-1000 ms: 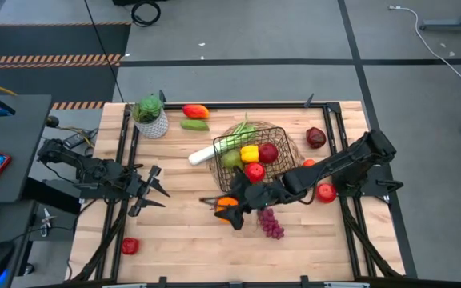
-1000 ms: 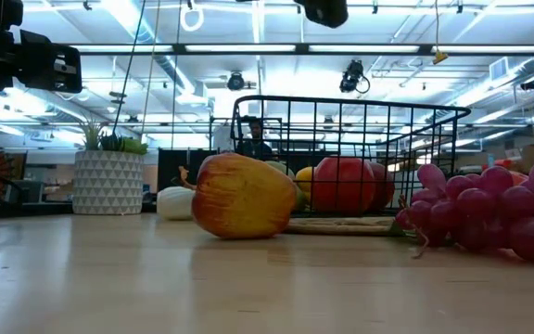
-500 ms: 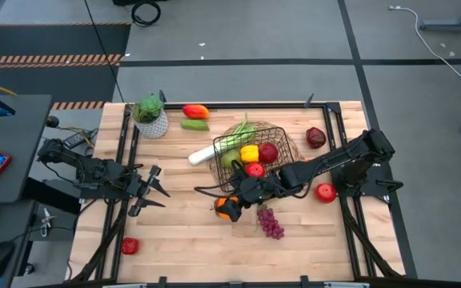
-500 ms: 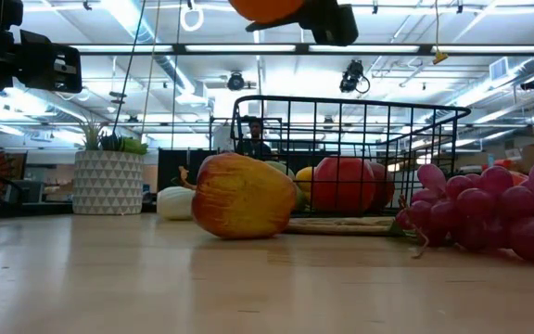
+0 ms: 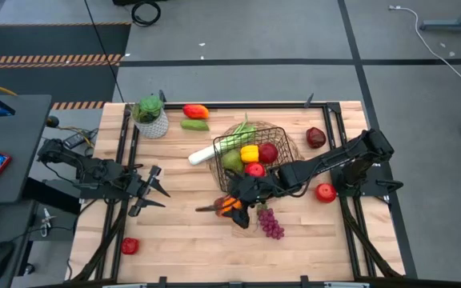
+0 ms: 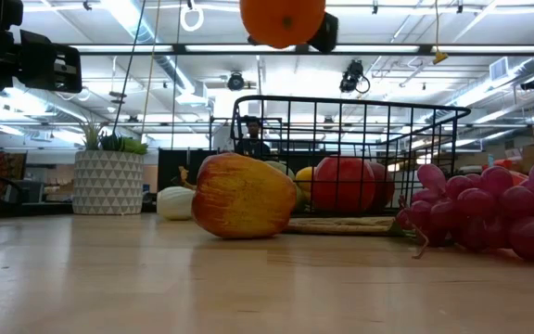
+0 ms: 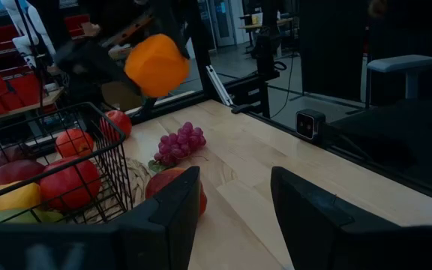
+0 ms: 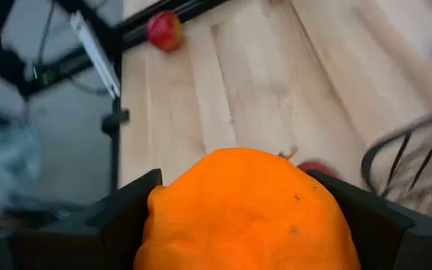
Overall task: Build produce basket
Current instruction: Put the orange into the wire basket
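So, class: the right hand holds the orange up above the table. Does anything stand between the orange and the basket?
Nothing visible blocks it. The orange hangs in the right hand, higher than the basket rim; the red-yellow apple lies lower, on the table.

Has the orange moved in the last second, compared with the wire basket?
Yes. The orange, gripped in the right hand, has come down into the low view, where it was out of sight before, above and in front of the basket, clear of the table.

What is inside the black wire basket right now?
The basket holds a yellow piece, a green piece and two red fruits. Anything underneath them is covered.
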`<action>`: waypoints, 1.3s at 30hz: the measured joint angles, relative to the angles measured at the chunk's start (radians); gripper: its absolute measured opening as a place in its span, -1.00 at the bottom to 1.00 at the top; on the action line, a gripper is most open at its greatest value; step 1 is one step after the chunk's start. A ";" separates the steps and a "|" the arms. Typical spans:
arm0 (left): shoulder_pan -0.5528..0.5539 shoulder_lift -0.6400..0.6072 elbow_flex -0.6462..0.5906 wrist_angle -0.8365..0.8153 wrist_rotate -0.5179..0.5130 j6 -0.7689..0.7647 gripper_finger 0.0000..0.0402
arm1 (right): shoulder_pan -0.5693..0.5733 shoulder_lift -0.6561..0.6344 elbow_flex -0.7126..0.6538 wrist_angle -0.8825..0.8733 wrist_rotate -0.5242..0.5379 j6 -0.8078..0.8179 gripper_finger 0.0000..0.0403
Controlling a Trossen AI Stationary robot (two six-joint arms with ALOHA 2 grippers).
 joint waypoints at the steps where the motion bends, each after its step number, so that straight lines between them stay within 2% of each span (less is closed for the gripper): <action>1: 0.000 0.000 0.000 0.000 0.000 0.000 -0.14 | 0.000 0.000 0.000 0.000 0.000 -0.075 0.63; 13: 0.000 0.000 0.000 0.000 0.000 0.000 -0.14 | 0.018 0.000 0.000 -0.005 0.019 -0.973 0.63; 20: 0.000 0.000 0.000 0.000 0.000 0.000 -0.14 | 0.029 0.000 0.000 -0.005 0.133 -1.338 0.64; 24: 0.000 0.000 0.000 0.000 0.000 0.000 -0.14 | 0.029 0.000 0.000 -0.005 0.166 -1.389 0.64; 31: 0.000 0.000 0.000 0.000 0.000 0.000 -0.14 | 0.034 0.000 0.000 -0.003 0.163 -1.369 0.65; 34: 0.000 0.000 0.000 0.000 0.000 0.000 -0.14 | 0.036 0.000 0.000 0.027 0.156 -1.308 0.65; 39: 0.000 0.000 0.000 0.000 0.000 0.000 -0.14 | 0.035 -0.030 0.000 0.054 0.044 -1.195 0.65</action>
